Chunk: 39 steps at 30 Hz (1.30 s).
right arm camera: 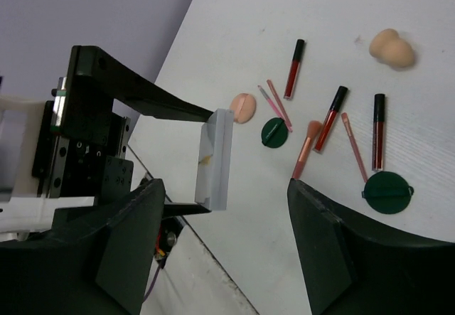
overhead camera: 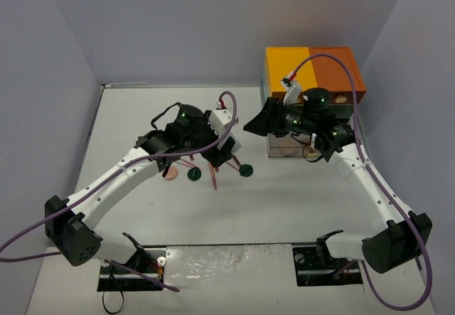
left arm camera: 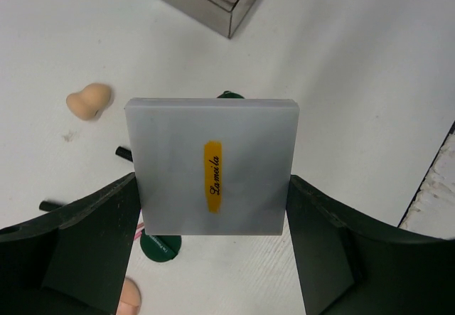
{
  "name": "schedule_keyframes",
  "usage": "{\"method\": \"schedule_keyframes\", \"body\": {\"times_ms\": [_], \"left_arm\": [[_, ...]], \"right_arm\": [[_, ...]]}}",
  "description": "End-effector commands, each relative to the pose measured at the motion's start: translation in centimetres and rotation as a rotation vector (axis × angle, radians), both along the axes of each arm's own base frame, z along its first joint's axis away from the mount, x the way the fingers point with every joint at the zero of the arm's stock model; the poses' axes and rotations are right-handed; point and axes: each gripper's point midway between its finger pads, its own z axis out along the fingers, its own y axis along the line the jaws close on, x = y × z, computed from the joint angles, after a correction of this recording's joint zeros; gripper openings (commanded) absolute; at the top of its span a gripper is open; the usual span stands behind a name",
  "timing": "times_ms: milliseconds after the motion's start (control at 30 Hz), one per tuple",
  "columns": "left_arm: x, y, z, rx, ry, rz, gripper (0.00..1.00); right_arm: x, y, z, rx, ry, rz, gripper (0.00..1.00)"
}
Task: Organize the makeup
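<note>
The left gripper (left arm camera: 213,190) pinches a flat pale-grey palette with a yellow label (left arm camera: 212,144) by its side edges, holding it above the white table (left arm camera: 355,80). Beneath and around it lie dark green discs (right arm camera: 387,192), dark red thin sticks (right arm camera: 293,68), a round peach compact (right arm camera: 243,107) and a beige sponge (right arm camera: 392,48), all left of the yellow-and-orange-topped drawer unit (overhead camera: 313,66). The right gripper (right arm camera: 227,194), just right of the palette, stands spread with nothing between its fingers.

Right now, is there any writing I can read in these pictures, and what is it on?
"La moi la": black script, as best I can read it, on the yellow strip of the white palette.
Green disc: tiny print at its edge, too small to read.
No other text shows.
</note>
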Motion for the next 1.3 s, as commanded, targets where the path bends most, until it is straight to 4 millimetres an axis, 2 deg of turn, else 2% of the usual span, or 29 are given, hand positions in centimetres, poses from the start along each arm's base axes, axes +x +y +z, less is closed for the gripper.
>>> {"method": "schedule_keyframes", "body": {"times_ms": [0, 167, 300, 467, 600, 967, 1133, 1200, 1267], "left_arm": [[-0.6, -2.1, 6.1, -0.105, -0.159, -0.088, 0.57], [-1.0, -2.7, 6.7, -0.116, -0.178, -0.110, 0.57], [-1.1, -2.8, 7.0, -0.119, -0.190, -0.117, 0.57], [-1.2, -2.9, 7.1, -0.120, -0.193, -0.124, 0.57], [-1.4, -3.1, 7.0, -0.126, -0.191, -0.135, 0.57], [-1.2, -3.3, 7.2, -0.127, -0.208, -0.147, 0.57], [-1.1, -3.2, 6.8, -0.120, -0.206, -0.142, 0.57], [-0.9, -3.1, 6.5, -0.109, -0.206, -0.127, 0.57], [-0.6, -2.8, 5.9, -0.095, -0.196, -0.104, 0.67]], "right_arm": [[-0.9, 2.6, 1.8, 0.069, 0.010, 0.082, 0.64], [-1.7, 4.2, 1.0, 0.060, 0.035, 0.117, 0.61], [-1.9, 4.7, 0.3, 0.048, 0.051, 0.120, 0.55], [-2.0, 4.6, -0.6, 0.032, 0.061, 0.111, 0.46], [-2.0, 4.6, -1.1, 0.026, 0.072, 0.111, 0.35], [-1.8, 4.5, -3.0, -0.012, 0.099, 0.103, 0.23], [-1.5, 4.2, -3.2, -0.030, 0.086, 0.088, 0.00], [-1.4, 4.0, -2.9, -0.031, 0.073, 0.073, 0.00], [-1.1, 3.5, -2.9, -0.036, 0.066, 0.050, 0.00]]}}
